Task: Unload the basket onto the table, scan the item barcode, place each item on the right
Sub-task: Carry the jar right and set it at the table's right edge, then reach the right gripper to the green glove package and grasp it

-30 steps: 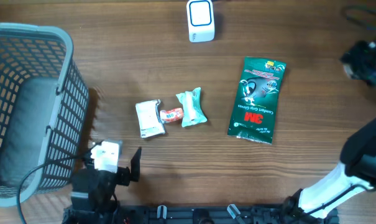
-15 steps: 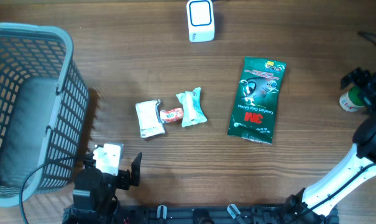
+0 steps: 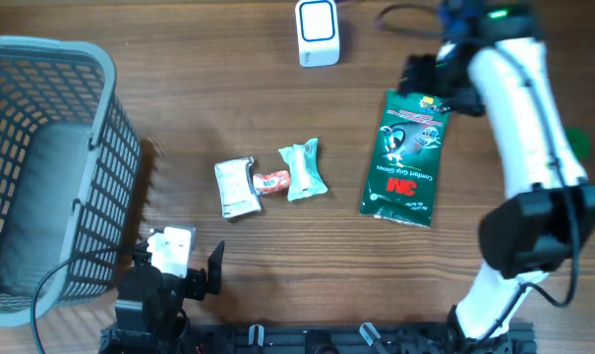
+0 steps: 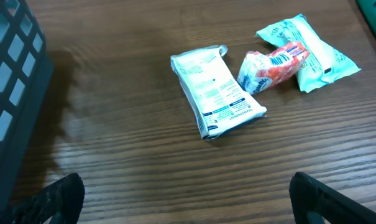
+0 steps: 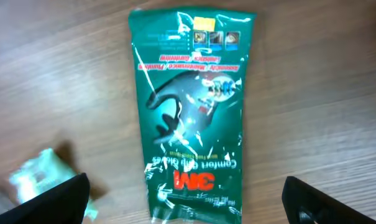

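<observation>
A green 3M glove pack (image 3: 407,162) lies flat right of centre. My right gripper (image 3: 425,79) hovers over its far end, open and empty. In the right wrist view the pack (image 5: 191,106) fills the space ahead of the right gripper (image 5: 188,208), whose fingertips (image 5: 57,199) are spread wide. A white scanner box (image 3: 318,32) stands at the far edge. A white packet (image 3: 237,187), a red-and-white packet (image 3: 270,181) and a teal packet (image 3: 304,170) lie at centre. My left gripper (image 3: 177,264) rests open near the front edge, short of the white packet (image 4: 215,90).
A grey mesh basket (image 3: 41,167) fills the left side, and its wall (image 4: 7,93) edges the left wrist view. A green-topped object (image 3: 575,143) shows partly behind the right arm at the far right. Bare wood lies between the left gripper (image 4: 188,208) and the packets.
The right arm has swung from the table's right edge to above the far end of the green pack, its jaws now wide. The left arm has not moved.
</observation>
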Robot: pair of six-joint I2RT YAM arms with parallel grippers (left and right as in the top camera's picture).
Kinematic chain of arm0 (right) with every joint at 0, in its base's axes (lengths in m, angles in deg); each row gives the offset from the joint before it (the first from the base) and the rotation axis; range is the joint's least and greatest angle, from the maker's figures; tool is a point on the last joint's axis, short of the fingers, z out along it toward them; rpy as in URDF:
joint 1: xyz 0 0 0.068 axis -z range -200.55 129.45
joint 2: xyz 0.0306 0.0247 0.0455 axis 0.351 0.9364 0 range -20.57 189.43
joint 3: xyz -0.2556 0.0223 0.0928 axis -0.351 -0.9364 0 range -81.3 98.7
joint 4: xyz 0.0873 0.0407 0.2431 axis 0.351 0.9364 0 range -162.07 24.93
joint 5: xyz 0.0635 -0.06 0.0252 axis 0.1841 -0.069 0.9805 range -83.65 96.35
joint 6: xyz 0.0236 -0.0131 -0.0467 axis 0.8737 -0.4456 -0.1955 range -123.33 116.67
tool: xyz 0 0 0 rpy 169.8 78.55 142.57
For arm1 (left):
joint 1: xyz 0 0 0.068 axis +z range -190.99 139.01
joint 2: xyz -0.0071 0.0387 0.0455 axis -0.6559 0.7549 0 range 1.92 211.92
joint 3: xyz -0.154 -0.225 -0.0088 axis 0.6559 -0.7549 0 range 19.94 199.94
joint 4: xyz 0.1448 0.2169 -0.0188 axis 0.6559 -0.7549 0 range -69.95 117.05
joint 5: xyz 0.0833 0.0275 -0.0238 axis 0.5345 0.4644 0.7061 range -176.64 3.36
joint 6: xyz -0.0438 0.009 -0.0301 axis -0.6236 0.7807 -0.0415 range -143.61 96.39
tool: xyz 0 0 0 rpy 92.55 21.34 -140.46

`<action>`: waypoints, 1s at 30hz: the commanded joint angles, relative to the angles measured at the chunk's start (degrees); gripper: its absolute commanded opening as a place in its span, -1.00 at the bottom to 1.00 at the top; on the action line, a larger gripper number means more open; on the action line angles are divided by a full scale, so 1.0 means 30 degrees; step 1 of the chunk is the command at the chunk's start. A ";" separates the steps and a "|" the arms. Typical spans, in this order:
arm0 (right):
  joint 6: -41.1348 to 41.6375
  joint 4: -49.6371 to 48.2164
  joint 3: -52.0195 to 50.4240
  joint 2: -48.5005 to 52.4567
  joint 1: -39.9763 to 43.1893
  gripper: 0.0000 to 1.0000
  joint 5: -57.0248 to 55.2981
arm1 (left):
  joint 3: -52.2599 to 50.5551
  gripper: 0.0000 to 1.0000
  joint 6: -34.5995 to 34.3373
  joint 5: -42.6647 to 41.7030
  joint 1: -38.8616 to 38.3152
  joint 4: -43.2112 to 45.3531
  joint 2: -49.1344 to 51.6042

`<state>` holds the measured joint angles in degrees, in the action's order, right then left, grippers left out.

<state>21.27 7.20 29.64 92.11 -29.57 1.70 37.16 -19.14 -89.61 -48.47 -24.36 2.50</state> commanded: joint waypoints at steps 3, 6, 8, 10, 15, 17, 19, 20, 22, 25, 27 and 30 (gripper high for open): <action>0.1290 -0.1763 -0.2980 0.1304 -0.1596 0.99 -0.2237 | -0.0044 1.00 0.0364 -0.0219 0.0073 0.0036 -0.0029; 0.0546 -0.3395 -0.5574 0.1996 -0.1588 0.99 -0.1290 | -0.0044 1.00 0.0364 -0.0219 0.0073 0.0036 -0.0029; -0.0153 -0.4102 -0.6273 0.2353 -0.1880 1.00 -0.1727 | -0.0044 1.00 0.0364 -0.0219 0.0073 0.0036 -0.0029; -0.0240 -0.4823 -0.6280 0.2579 -0.1923 0.99 -0.1741 | -0.0044 1.00 0.0364 -0.0219 0.0073 0.0029 -0.0029; -0.0211 -0.5909 -0.6324 0.4911 -0.1814 1.00 -0.1770 | -0.0044 1.00 0.0364 -0.0219 0.0073 0.0029 -0.0029; -0.0233 -0.5836 -0.6586 0.6171 -0.1814 0.99 -0.1639 | -0.0044 1.00 0.0364 -0.0219 0.0073 0.0036 -0.0029; -0.0204 -0.5909 -0.7009 0.6951 -0.1770 0.83 -0.1632 | -0.0044 1.00 0.0364 -0.0219 0.0073 0.0029 -0.0029; -0.0175 -0.5945 -0.7344 0.7242 -0.1727 0.53 -0.1486 | -0.0044 1.00 0.0364 -0.0219 0.0073 0.0029 -0.0029; -0.0146 -0.5697 -0.7672 0.7344 -0.1719 -0.66 -0.1413 | -0.0044 1.00 0.0364 -0.0219 0.0073 0.0029 -0.0029; -0.0211 -0.4575 -0.7628 0.7337 -0.1719 -0.91 0.0029 | -0.0044 1.00 0.0364 -0.0219 0.0073 0.0029 -0.0029; -0.1377 -0.4022 -0.7213 0.7278 -0.1719 -0.91 0.1683 | -0.0044 1.00 0.0364 -0.0219 0.0073 0.0029 -0.0029; -0.6258 -0.2703 -0.5690 0.6309 -0.1719 -0.91 0.8808 | -0.0044 1.00 0.0364 -0.0219 0.0073 0.0029 -0.0029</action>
<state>15.09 -2.99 12.61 106.93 -34.29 5.07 37.16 -19.12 -89.61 -48.47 -24.39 2.50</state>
